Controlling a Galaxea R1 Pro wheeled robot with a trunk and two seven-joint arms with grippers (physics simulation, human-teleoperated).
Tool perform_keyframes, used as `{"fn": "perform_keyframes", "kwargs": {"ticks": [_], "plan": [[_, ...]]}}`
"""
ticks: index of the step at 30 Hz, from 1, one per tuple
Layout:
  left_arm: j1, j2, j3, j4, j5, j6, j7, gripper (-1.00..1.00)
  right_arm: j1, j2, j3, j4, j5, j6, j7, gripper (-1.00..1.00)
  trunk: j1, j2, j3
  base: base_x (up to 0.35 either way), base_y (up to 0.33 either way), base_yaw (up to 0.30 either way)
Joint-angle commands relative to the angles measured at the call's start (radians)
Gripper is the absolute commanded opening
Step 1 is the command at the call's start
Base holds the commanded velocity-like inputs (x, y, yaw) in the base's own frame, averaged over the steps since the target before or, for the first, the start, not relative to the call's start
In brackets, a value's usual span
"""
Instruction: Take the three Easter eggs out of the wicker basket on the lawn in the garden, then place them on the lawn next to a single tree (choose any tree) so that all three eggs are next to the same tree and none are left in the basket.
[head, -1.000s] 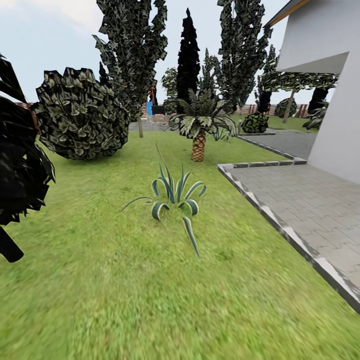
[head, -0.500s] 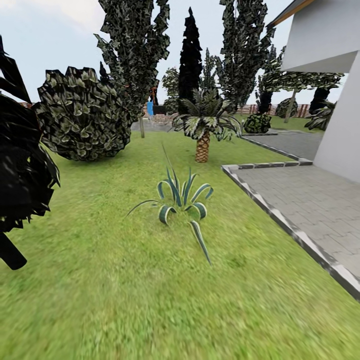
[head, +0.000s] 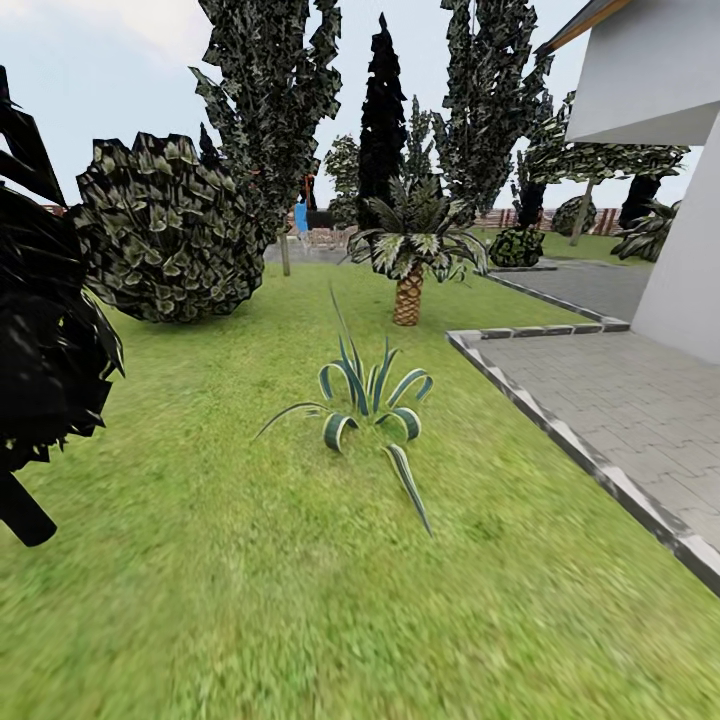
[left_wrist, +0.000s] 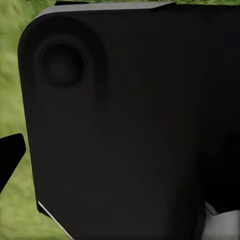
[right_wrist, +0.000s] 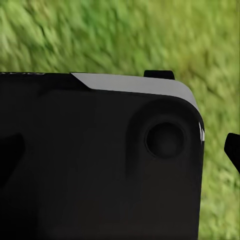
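The lawn (head: 250, 560) spreads wide and green ahead of me in the head view. The Easter eggs and the wicker basket are out of view. Far back on the right stands a tree (head: 579, 218) with a slim pale trunk and a dark leaf clump. A brown slat fence (head: 497, 217) closes the garden behind it. In the left wrist view a black robot part (left_wrist: 130, 120) blocks the sight, and one dark fingertip (left_wrist: 9, 156) pokes past it over grass. The right wrist view has a similar black part (right_wrist: 100, 160) over grass, with a fingertip (right_wrist: 233, 149) at its edge.
A striped spiky plant (head: 370, 400) grows in the grass straight ahead, with a short palm (head: 408, 290) behind it. A round dark bush (head: 165, 235) and black foliage (head: 45, 340) stand at the left. A kerbed paved patio (head: 600, 390) and a white house wall (head: 690, 280) lie to the right.
The whole head picture has shifted: the spiky plant, palm and patio edge now sit slightly further right and lower, so the camera has moved. Nothing in the scene itself has moved.
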Motion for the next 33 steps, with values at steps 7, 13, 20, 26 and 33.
{"fn": "perform_keyframes", "kwargs": {"ticks": [7, 13, 20, 26, 33], "plan": [[0.001, -0.001, 0.000, -0.002, 0.002, -0.001, -0.001, 1.00, -0.001, 0.000, 0.000, 0.000, 0.000, -0.003, 0.000, 1.00, 0.000, 0.000, -0.001, 0.002, 0.003, 0.000], [0.001, 0.000, 0.000, -0.002, 0.003, -0.011, -0.021, 1.00, -0.001, -0.001, 0.000, 0.000, 0.000, -0.004, 0.000, 1.00, 0.015, -0.028, -0.013, 0.000, 0.000, 0.000], [0.001, 0.009, 0.003, -0.002, 0.005, -0.021, -0.102, 1.00, -0.001, -0.001, 0.000, -0.001, 0.000, -0.003, 0.000, 1.00, 0.042, -0.077, -0.035, 0.000, 0.000, 0.000], [0.001, 0.016, 0.003, -0.002, 0.006, -0.021, -0.119, 1.00, -0.001, -0.001, 0.000, -0.001, 0.000, -0.003, 0.000, 1.00, 0.065, -0.119, -0.054, 0.000, 0.000, 0.000], [0.001, 0.018, 0.003, -0.002, 0.006, -0.021, -0.123, 1.00, -0.001, -0.001, 0.000, -0.001, 0.000, -0.004, 0.000, 1.00, 0.092, -0.168, -0.076, 0.000, 0.000, 0.000]]}}
